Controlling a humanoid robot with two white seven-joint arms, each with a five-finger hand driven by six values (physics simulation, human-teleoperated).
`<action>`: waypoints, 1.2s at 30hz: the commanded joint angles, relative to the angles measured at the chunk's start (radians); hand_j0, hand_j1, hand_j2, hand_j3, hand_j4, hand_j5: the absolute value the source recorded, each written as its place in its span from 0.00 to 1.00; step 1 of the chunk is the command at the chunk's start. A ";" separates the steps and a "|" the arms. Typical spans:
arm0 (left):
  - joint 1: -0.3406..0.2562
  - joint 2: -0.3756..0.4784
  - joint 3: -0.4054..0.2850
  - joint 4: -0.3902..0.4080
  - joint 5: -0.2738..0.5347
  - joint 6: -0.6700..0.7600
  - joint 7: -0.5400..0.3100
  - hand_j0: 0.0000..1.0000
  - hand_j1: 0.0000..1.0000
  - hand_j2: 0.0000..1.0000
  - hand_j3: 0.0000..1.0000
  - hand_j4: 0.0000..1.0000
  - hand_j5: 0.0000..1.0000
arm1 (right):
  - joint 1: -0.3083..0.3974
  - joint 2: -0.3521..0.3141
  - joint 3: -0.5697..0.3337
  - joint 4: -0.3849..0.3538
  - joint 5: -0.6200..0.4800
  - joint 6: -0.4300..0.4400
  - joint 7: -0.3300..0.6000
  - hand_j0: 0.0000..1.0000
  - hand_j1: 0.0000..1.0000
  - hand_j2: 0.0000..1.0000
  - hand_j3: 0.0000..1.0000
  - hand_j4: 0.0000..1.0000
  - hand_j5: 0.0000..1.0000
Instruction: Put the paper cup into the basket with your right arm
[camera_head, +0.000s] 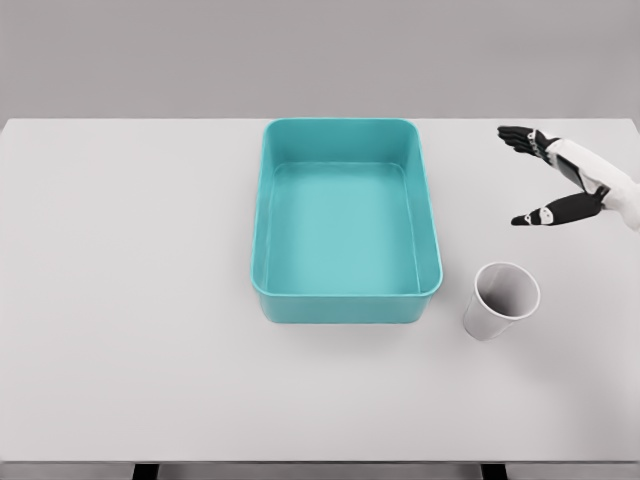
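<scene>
One paper cup (501, 299) stands upright on the bench (130, 300) just right of the teal basket (346, 305), handy for a short lift. The right robot hand (545, 180) hovers beyond it, spread wide and empty, shaped for a side grasp.

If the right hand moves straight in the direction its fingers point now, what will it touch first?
The right hand points left, toward the teal basket, so its right wall would likely come first. The paper cup stands nearer the camera, outside that line. The hand's height is unclear; it might pass above the rim.
</scene>
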 joint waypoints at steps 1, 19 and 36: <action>0.000 0.000 0.000 0.000 0.000 -0.001 0.000 1.00 1.00 1.00 1.00 1.00 1.00 | 0.003 0.017 -0.010 0.009 -0.007 -0.017 0.000 1.00 1.00 1.00 1.00 1.00 1.00; -0.002 0.000 0.000 0.000 0.000 -0.001 0.000 1.00 1.00 1.00 1.00 1.00 1.00 | 0.514 -0.089 -0.306 -0.201 -0.104 -0.296 0.000 1.00 1.00 1.00 1.00 1.00 1.00; 0.000 0.000 0.002 0.000 0.000 -0.001 0.000 1.00 1.00 1.00 1.00 1.00 1.00 | 0.557 0.033 -0.251 -0.175 -0.071 -0.276 0.000 1.00 1.00 1.00 1.00 1.00 1.00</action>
